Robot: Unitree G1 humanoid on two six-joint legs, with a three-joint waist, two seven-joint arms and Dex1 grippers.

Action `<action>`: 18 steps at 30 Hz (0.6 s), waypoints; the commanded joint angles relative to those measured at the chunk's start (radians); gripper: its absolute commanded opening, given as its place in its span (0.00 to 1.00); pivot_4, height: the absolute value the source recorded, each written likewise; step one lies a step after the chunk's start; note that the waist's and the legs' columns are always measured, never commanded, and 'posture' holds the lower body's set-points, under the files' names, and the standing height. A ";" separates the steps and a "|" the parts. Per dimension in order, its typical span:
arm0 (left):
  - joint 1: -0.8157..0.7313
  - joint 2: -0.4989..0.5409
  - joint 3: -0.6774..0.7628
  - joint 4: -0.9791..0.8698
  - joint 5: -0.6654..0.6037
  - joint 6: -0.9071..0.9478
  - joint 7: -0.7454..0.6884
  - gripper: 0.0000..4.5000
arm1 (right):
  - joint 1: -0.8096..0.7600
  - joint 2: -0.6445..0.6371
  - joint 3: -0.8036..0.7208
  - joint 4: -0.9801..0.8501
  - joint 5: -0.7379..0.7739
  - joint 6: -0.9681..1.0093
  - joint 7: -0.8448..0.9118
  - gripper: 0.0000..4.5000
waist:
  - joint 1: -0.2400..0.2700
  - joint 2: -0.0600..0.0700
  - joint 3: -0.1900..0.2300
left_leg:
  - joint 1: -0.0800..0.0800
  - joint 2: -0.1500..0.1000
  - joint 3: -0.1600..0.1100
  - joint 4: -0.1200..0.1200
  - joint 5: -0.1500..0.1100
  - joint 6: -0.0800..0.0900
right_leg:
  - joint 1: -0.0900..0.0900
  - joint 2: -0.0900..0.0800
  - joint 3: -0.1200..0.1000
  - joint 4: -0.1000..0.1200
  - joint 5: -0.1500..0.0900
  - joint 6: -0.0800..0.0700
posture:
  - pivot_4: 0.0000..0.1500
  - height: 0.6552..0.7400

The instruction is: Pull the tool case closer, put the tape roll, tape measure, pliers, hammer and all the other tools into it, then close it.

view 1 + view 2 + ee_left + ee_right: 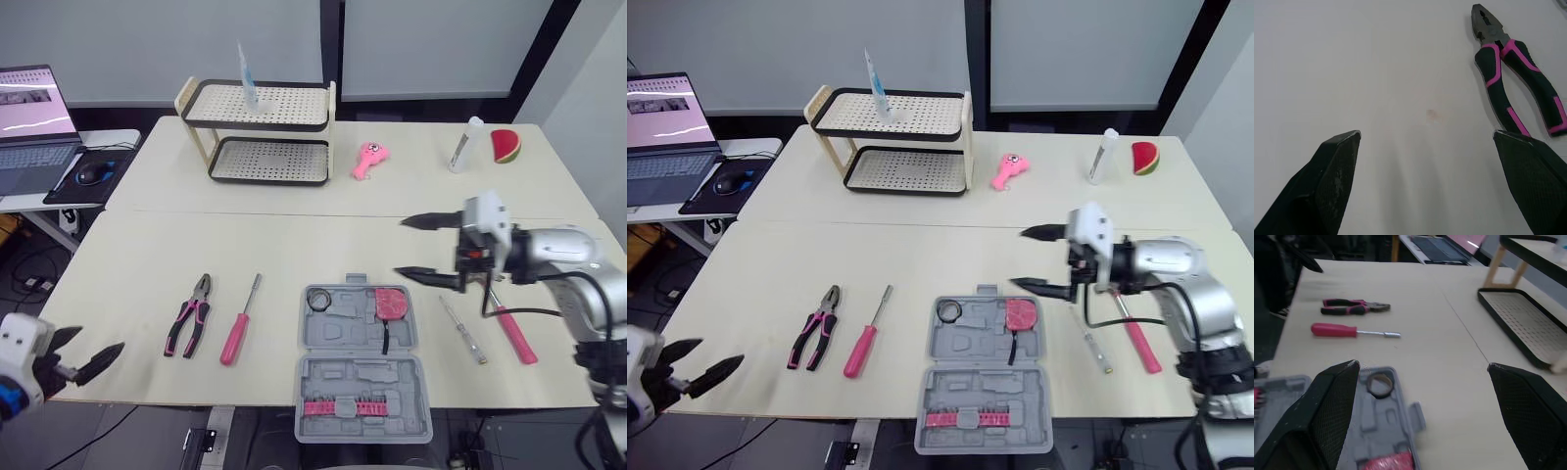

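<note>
My left gripper (98,343) hung at the near left edge of the table, fingers apart and holding nothing. Just to its right the pliers (189,328) and a pink-handled screwdriver (238,333) lay on the bare tabletop, not yet packed. Next came the tool case (362,377), lying open at the near edge, which I judged close enough already. Its far half held the tape roll (318,299) in the left pocket and the pink tape measure (391,303) in the right. The near half held a strip of pink bits (333,406). My right gripper (399,247) hovered just beyond the case's far right corner, fingers wide apart, empty. Beneath that arm lay a slim tester screwdriver (462,331) and a pink-handled tool (511,333), its head hidden, perhaps the hammer. I reckoned two items in, four out, lid unclosed.
</note>
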 commanded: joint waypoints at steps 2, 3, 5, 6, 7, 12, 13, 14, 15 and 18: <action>0.091 -0.050 0.075 -0.188 -0.055 0.078 0.051 1.00 | -0.055 0.043 0.039 -0.072 0.021 0.033 -0.009 0.99 | 0.008 -0.002 -0.001 | 0.000 -0.001 -0.001 0.000 0.000 0.000 | 0.001 -0.001 -0.001 0.000 0.000 0.000 | 1.00 1.00; 0.113 -0.064 0.078 -0.228 -0.065 0.096 0.058 1.00 | -0.059 0.048 0.044 -0.076 0.020 0.040 -0.012 0.99 | 0.008 -0.003 -0.002 | 0.000 -0.001 -0.001 0.000 0.000 0.000 | 0.001 -0.001 -0.001 0.000 0.000 0.000 | 1.00 1.00; 0.136 -0.084 0.083 -0.294 -0.082 0.131 0.075 1.00 | -0.061 0.049 0.050 -0.076 0.010 0.046 -0.015 0.99 | 0.009 -0.003 -0.002 | 0.000 -0.001 -0.001 0.000 0.000 0.000 | 0.002 -0.001 -0.001 -0.001 0.000 0.000 | 1.00 1.00; 0.143 -0.093 0.086 -0.326 -0.093 0.147 0.085 1.00 | -0.057 0.047 0.052 -0.077 0.003 0.042 -0.017 0.99 | 0.009 -0.003 -0.002 | 0.000 -0.001 -0.001 0.000 0.000 0.000 | 0.002 -0.001 -0.001 -0.001 0.000 0.000 | 1.00 1.00; 0.147 -0.105 0.087 -0.360 -0.106 0.166 0.097 1.00 | -0.051 0.046 0.053 -0.079 -0.001 0.040 -0.019 0.99 | 0.008 -0.003 -0.002 | 0.000 -0.001 -0.001 0.000 0.000 0.000 | 0.002 -0.001 -0.001 -0.001 0.000 0.000 | 1.00 1.00; 0.106 -0.157 0.044 -0.494 -0.136 0.282 0.217 1.00 | -0.025 0.049 0.045 -0.097 -0.003 0.045 -0.045 0.99 | 0.002 -0.003 -0.002 | 0.001 -0.001 -0.001 0.000 0.000 0.000 | 0.003 0.000 -0.001 -0.001 0.000 0.000 | 1.00 1.00; 0.081 -0.168 0.026 -0.507 -0.132 0.305 0.250 1.00 | -0.022 0.050 0.044 -0.095 -0.009 0.044 -0.055 0.99 | 0.002 -0.003 -0.002 | 0.001 -0.001 -0.001 0.000 0.000 0.000 | 0.003 0.000 -0.001 -0.001 0.000 0.000 | 1.00 1.00; 0.055 -0.179 0.002 -0.514 -0.126 0.325 0.277 1.00 | -0.018 0.047 0.048 -0.093 -0.018 0.039 -0.059 0.99 | 0.001 -0.003 -0.002 | 0.001 -0.001 -0.001 0.000 0.000 0.000 | 0.003 0.000 -0.001 -0.001 0.000 0.000 | 1.00 1.00; 0.032 -0.191 -0.021 -0.516 -0.118 0.340 0.301 1.00 | -0.014 0.044 0.050 -0.093 -0.025 0.034 -0.060 0.99 | 0.002 -0.003 -0.002 | 0.001 -0.001 -0.002 0.000 0.000 0.000 | 0.003 0.000 -0.001 -0.001 0.000 0.000 | 1.00 1.00; -0.039 -0.228 -0.083 -0.491 -0.081 0.356 0.371 1.00 | -0.007 0.043 0.049 -0.100 -0.029 0.035 -0.068 0.99 | 0.001 -0.003 -0.002 | 0.002 -0.001 -0.002 0.000 0.000 0.000 | 0.005 0.000 -0.001 -0.001 0.000 0.000 | 1.00 1.00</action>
